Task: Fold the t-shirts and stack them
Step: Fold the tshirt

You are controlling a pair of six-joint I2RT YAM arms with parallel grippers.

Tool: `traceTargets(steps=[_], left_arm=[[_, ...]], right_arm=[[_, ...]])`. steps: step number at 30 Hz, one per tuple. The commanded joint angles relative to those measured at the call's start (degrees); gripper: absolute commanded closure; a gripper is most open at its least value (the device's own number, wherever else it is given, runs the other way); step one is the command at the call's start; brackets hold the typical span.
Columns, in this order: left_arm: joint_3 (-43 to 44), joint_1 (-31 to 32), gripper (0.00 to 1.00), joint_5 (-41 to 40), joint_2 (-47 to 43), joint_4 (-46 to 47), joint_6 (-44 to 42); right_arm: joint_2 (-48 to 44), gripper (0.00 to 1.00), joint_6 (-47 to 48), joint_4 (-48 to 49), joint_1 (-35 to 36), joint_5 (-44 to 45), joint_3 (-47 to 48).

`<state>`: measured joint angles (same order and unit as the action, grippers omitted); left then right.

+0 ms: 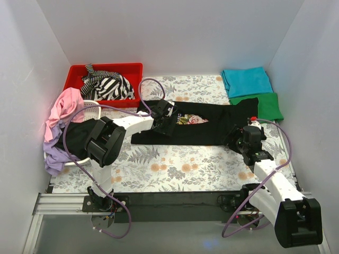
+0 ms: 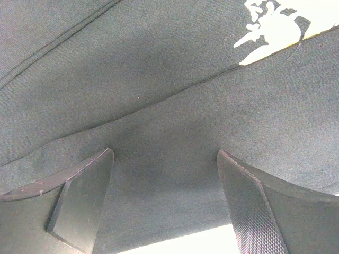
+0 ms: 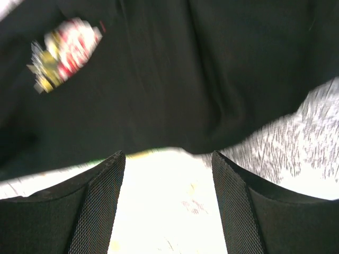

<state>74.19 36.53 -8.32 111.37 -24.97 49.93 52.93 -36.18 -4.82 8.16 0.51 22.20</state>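
Note:
The black t-shirt (image 1: pixel 206 124) with the pink-rose print (image 1: pixel 192 120) lies spread across the middle of the floral mat. My left gripper (image 1: pixel 161 123) is open, low over its left part; in the left wrist view (image 2: pixel 164 152) black cloth fills the gap between the fingers (image 2: pixel 85 196), with pale lettering (image 2: pixel 270 24) at the top right. My right gripper (image 1: pixel 238 138) is open and empty at the shirt's right lower edge; in the blurred right wrist view (image 3: pixel 167 154) the hem (image 3: pixel 175 132) lies just ahead of the fingertips. Folded teal (image 1: pixel 246 81) and green (image 1: pixel 269 106) tees lie at the back right.
A red bin (image 1: pixel 77 74) at the back left holds the striped tee (image 1: pixel 108 85). Pink (image 1: pixel 66 105) and lilac (image 1: pixel 53 153) tees hang over the white basket (image 1: pixel 91 102) at the left. White walls close in the floral mat (image 1: pixel 175 169).

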Motion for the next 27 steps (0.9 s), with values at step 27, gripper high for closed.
traceTargets(steps=[27], left_arm=[[-1.4,-0.9,0.22,0.7,1.6,-4.8,0.1]], right_arm=[[5.3,0.36,-5.2,0.7,0.0,6.4,3.3]])
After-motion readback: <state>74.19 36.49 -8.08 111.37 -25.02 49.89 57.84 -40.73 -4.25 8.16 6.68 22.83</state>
